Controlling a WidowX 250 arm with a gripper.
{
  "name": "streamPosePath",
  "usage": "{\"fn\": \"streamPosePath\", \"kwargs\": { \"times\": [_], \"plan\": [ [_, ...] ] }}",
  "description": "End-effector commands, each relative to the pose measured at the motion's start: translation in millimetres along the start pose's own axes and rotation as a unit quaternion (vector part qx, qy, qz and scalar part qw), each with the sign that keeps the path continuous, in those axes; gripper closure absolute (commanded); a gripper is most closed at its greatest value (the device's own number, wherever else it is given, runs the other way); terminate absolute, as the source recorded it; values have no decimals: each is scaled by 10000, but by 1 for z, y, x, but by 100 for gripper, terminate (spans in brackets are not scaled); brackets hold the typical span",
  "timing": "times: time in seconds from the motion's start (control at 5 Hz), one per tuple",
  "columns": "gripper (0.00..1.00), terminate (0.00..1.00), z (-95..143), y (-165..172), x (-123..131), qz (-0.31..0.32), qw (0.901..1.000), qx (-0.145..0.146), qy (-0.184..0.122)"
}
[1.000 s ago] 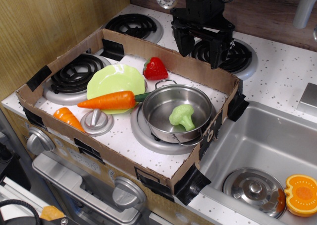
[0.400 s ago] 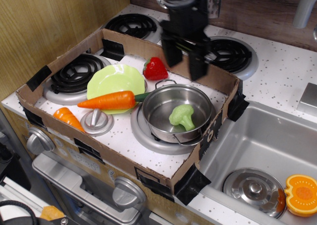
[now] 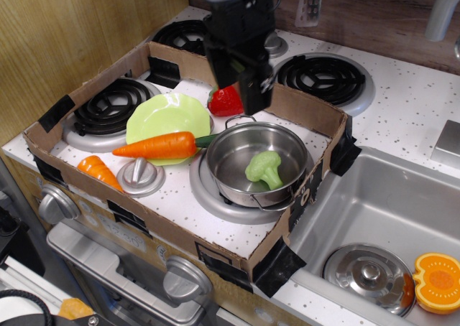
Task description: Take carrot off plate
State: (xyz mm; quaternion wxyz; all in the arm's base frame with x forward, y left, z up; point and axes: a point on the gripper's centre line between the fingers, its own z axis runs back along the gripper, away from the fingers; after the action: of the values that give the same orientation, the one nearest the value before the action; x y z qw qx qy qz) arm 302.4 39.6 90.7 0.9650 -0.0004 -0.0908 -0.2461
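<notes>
The end effector (image 3: 240,82), fingers spread and empty, has swung left across the table's back edge to above the strawberry (image 3: 226,101), closing on the carrot (image 3: 159,146) lying across the plate's (image 3: 162,113) front rim, untouched.

Looks like a toy play kitchen: coil burners (image 3: 323,77) along the top of the frame, oven knobs (image 3: 54,205) at lower left, a steel sink (image 3: 388,218) at lower right, plus plastic food like the broccoli (image 3: 264,168) sitting in a small pot (image 3: 253,161).
</notes>
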Motion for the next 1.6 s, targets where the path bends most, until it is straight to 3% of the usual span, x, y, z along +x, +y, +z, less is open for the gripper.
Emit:
{"fn": "streamPosePath", "kwargs": {
  "times": [0.0, 0.2, 0.4, 0.6, 0.8, 1.2, 1.4],
  "plan": [
    [0, 0, 3, 12, -28, -981, 9913, 879, 5],
    [0, 0, 3, 17, -36, -1465, 9838, 1025, 141],
    [0, 0, -4, 20, -47, -2235, 9664, 1251, 205],
    [0, 0, -9, 24, -52, -2546, 9565, 1403, 246],
    [0, 0, -20, 30, -58, -2670, 9532, 1398, 232],
    [0, 0, -50, 42, -63, -2694, 9543, 1285, -176],
    [0, 0, -51, 42, -65, -2757, 9530, 1242, -163]
  ]
}}
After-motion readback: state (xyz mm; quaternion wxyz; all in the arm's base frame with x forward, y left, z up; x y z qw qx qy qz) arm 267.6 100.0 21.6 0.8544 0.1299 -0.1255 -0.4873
